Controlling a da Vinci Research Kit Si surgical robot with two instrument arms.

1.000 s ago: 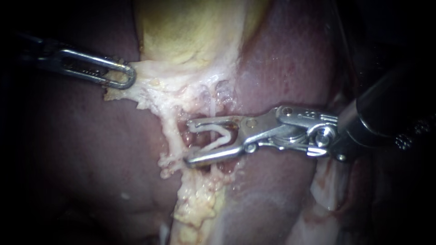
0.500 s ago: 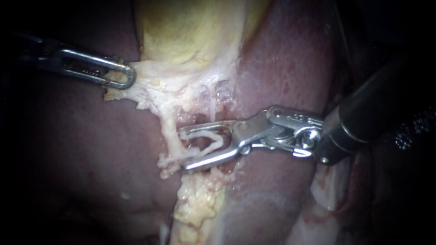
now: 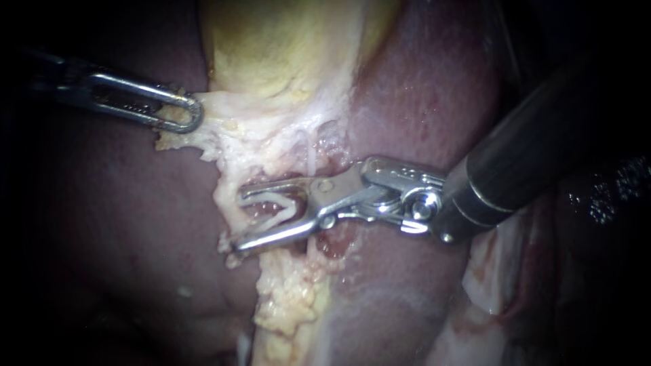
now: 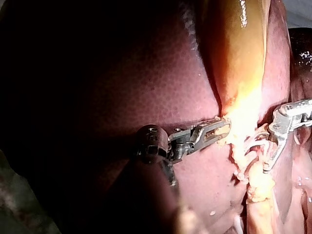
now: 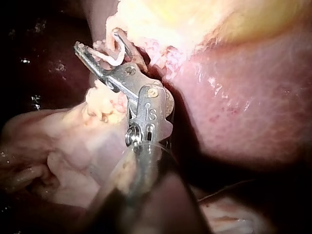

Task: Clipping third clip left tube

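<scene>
R instrument (image 3: 239,218): jaws in a narrow V, each touching 1 leg of the open white clip (image 3: 271,207) they hold. Tips rest against the left tube (image 3: 224,193), which crosses the V's mouth just ahead of the clip; can't tell if it's btwn the legs. L instrument (image 3: 193,114): jaws closed on pale tissue (image 3: 217,118) at the gallbladder's (image 3: 271,47) lower edge, well apart from the clip. The tube is a thin, pale, ragged strand running from that tissue down over dark red liver (image 3: 407,88) to lumpy yellowish fat (image 3: 291,305).
</scene>
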